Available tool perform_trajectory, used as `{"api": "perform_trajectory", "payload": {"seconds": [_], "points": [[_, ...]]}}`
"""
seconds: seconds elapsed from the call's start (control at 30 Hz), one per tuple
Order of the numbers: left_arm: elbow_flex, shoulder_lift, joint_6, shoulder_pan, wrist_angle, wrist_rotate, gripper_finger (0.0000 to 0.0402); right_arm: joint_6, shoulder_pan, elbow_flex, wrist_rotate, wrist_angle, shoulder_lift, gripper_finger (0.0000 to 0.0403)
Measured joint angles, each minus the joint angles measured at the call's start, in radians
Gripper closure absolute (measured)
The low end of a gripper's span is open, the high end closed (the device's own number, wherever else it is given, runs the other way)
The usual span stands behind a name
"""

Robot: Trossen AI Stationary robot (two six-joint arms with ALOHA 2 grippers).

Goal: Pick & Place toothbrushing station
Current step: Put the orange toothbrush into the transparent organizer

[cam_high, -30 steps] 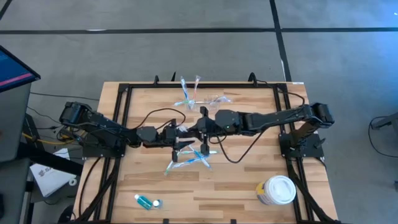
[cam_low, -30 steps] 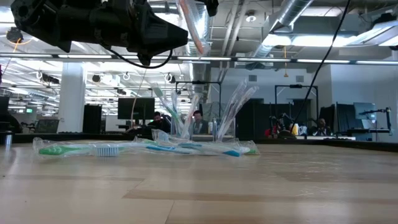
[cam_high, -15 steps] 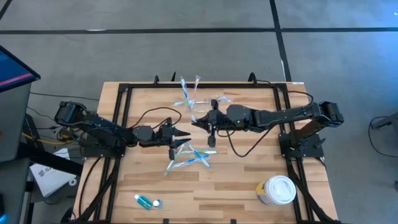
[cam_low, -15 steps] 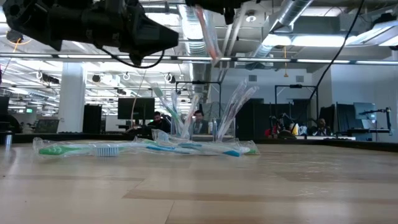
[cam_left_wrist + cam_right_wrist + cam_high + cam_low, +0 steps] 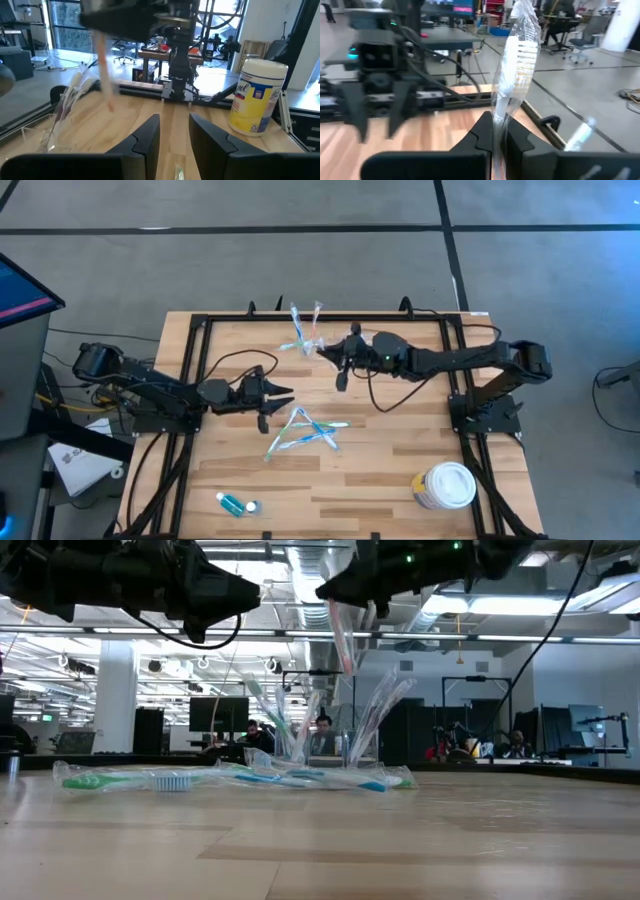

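High view: right hand [image 5: 341,364] upper centre of frame, fingers clamped on wrapped toothbrush [image 5: 512,82], lifted off bench [image 5: 400,470]. Left hand [image 5: 278,394] left of centre, fingers partly apart, holding nothing, above bench. Toothbrushing station [image 5: 350,341] upper centre, just beside right hand; clear, hard to make out. Wrapped toothbrushes stand upright [image 5: 303,328] near upper edge of bench. Loose pile of toothbrushes [image 5: 305,431] centre frame. White-lidded tub [image 5: 445,485] lower right. Small blue-green tube [image 5: 238,504] lower left.
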Motion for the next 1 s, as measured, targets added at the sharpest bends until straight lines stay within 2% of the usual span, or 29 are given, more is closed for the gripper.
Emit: {"api": "perform_trajectory", "payload": {"seconds": [0.37, 0.83, 1.0], "points": [[0.0, 0.005, 0.007, 0.001, 0.0, -0.035, 0.0304, 0.023, -0.134, -0.106, -0.034, 0.166, 0.0, 0.0397], [0.0, 0.005, 0.011, 0.004, 0.001, -0.041, 0.0305, 0.069, -0.287, -0.171, -0.108, 0.321, 0.009, 0.0397], [0.0, 0.006, 0.012, 0.004, 0.001, -0.059, 0.0305, 0.081, -0.315, -0.172, -0.108, 0.378, 0.072, 0.0397]]}}
